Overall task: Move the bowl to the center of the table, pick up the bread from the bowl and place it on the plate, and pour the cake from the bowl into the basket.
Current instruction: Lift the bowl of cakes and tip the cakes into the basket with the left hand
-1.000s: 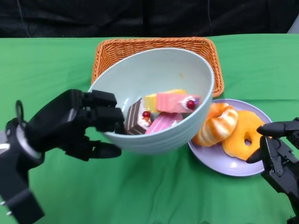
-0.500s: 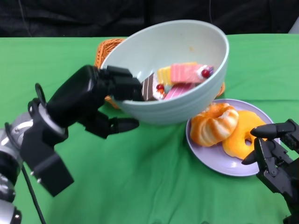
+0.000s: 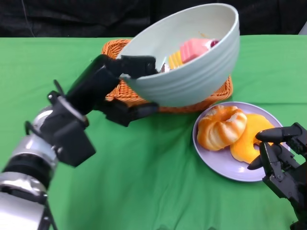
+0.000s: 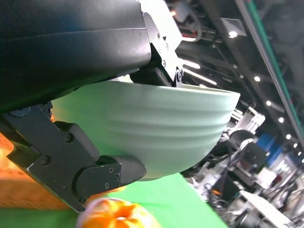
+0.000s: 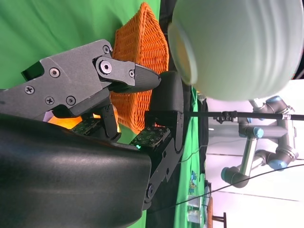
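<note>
At the near right edge of the head view, the right hand (image 3: 280, 158) is seen low over the green table (image 3: 144, 182), its fingers apart and curved, with nothing held between them; its fingertips lie over the right part of the purple plate (image 3: 218, 165). On this plate two pieces of bread are laid side by side and touching: a twisted orange-and-white bun (image 3: 221, 127) on the left and a yellow ring-shaped piece (image 3: 252, 139) on the right, the latter partly covered by the right hand's fingers. At the near left, the silver left forearm (image 3: 26, 167) is raised from the lower corner toward the middle of the table, ending in the left hand (image 3: 112, 86). The rim of the pale green bowl (image 3: 192, 79) is gripped by this hand, fingers being placed over the edge on the inside and the thumb pressed against the ribbed outer wall below. The bowl is held in the air, clear of the table, and is tilted so that its right rim is highest. Inside it, pieces of cake (image 3: 189, 50) in pink and yellow are visible against the near wall, one topped with a dark red berry. Behind and beneath the bowl, the orange wicker basket (image 3: 122, 50) is set on the table, largely hidden by the bowl. In the left wrist view, the ribbed underside of the bowl (image 4: 156, 128) is shown clamped between the black fingers (image 4: 109, 173).
</note>
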Tool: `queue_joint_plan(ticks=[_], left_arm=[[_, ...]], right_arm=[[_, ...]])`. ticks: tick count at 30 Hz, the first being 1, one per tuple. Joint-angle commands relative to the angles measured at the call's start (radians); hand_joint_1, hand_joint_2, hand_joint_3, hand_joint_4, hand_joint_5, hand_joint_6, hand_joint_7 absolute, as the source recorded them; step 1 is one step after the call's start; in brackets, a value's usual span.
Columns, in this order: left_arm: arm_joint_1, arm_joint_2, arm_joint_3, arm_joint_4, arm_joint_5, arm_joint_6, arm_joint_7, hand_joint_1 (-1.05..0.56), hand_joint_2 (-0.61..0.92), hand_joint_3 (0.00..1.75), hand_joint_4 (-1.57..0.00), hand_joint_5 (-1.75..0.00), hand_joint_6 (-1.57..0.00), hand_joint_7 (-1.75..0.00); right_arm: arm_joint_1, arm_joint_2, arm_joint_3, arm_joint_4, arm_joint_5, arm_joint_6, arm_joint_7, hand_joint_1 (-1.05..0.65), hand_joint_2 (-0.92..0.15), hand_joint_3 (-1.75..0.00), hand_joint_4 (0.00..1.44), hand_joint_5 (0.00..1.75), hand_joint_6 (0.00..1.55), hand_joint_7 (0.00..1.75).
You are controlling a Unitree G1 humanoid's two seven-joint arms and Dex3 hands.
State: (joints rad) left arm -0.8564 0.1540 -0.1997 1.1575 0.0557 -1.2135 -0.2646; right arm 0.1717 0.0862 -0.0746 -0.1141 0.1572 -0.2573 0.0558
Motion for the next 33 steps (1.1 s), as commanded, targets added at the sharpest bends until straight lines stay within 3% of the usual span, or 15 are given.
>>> queue_joint_plan(ticks=[1, 7, 13, 23, 33], left_arm=[[-0.047, -0.047, 0.064, -0.026, -0.126, 0.079, -0.131, -0.06, 0.57, 1.14, -0.82, -1.72, -0.78, -1.44], [-0.075, -0.135, 0.172, -0.04, -0.266, 0.271, -0.319, -0.13, 0.6, 1.14, -0.84, -1.74, -0.72, -1.55], [-0.091, -0.169, 0.239, -0.045, -0.285, 0.381, -0.365, -0.16, 0.59, 1.13, -0.8, -1.75, -0.71, -1.55], [-0.181, -0.19, 0.284, 0.043, -0.217, 0.522, -0.258, -0.14, 0.61, 1.05, -0.77, -1.75, -0.69, -1.48], [-0.245, -0.229, 0.383, 0.089, -0.252, 0.726, -0.206, -0.16, 0.55, 1.11, -0.76, -1.75, -0.71, -1.47]], right_arm=[[0.0, -0.012, -0.007, 0.015, -0.002, -0.023, 0.006, -0.13, -0.84, -0.58, 0.67, 1.57, 0.69, 1.21], [-0.001, -0.013, -0.006, 0.033, -0.009, -0.044, 0.012, -0.13, -0.85, -0.56, 0.69, 1.57, 0.69, 1.21], [-0.001, -0.012, -0.005, 0.036, -0.017, -0.049, 0.009, -0.14, -0.85, -0.55, 0.69, 1.58, 0.7, 1.2], [0.006, -0.015, -0.007, 0.043, -0.026, -0.055, 0.008, -0.13, -0.84, -0.56, 0.68, 1.59, 0.7, 1.21], [0.008, -0.015, -0.005, 0.047, -0.028, -0.059, 0.007, -0.12, -0.83, -0.58, 0.68, 1.59, 0.7, 1.21]])
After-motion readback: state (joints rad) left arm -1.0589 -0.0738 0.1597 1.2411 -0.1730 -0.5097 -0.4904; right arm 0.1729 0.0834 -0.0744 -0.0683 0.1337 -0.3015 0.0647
